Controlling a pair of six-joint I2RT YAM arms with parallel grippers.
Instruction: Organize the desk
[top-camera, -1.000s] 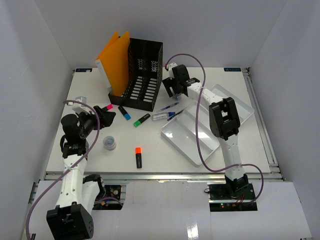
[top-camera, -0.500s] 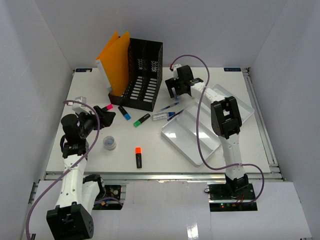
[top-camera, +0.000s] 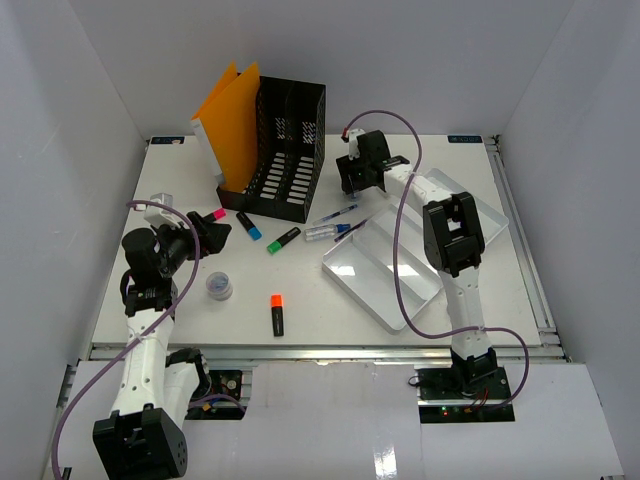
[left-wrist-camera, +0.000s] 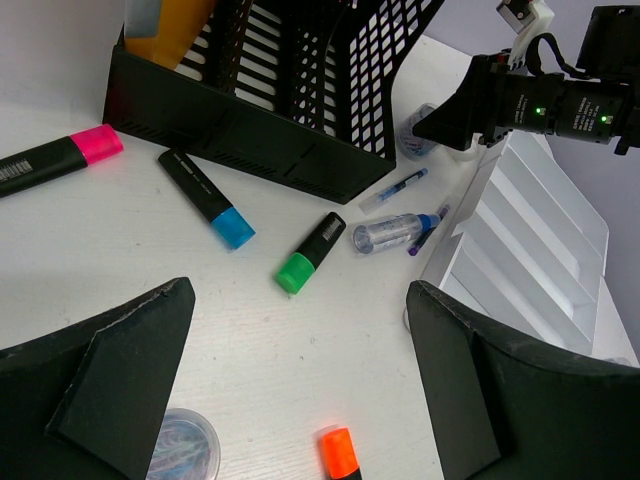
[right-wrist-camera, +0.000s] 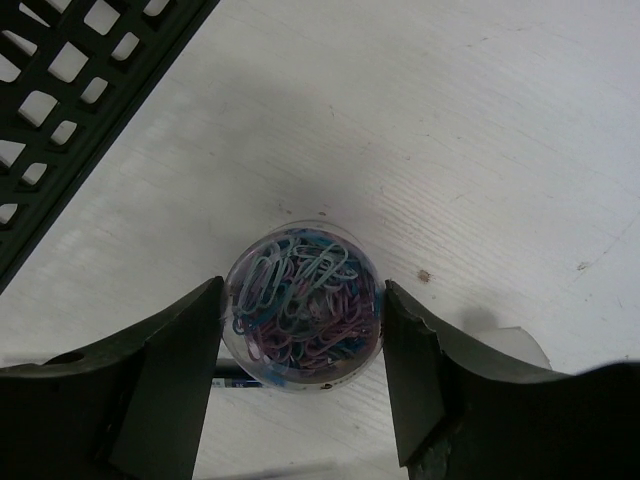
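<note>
The desk is a white tabletop strewn with stationery. My right gripper reaches down at the back, beside the black file holder. It is shut on a clear round tub of paper clips, and its fingers touch the tub on both sides while it stands on the desk. In the top view the gripper hides that tub. My left gripper hovers open over the left part of the desk, holding nothing, with a green highlighter just beyond its fingertips.
A white compartmented tray lies right of centre. Pink, blue and orange highlighters, two pens, a clear tube and a second tub of clips lie loose. An orange folder stands in the holder.
My right gripper has shifted a little right and lowered over the paper clip tub, and its jaws have closed in against it. The left arm has not moved.
</note>
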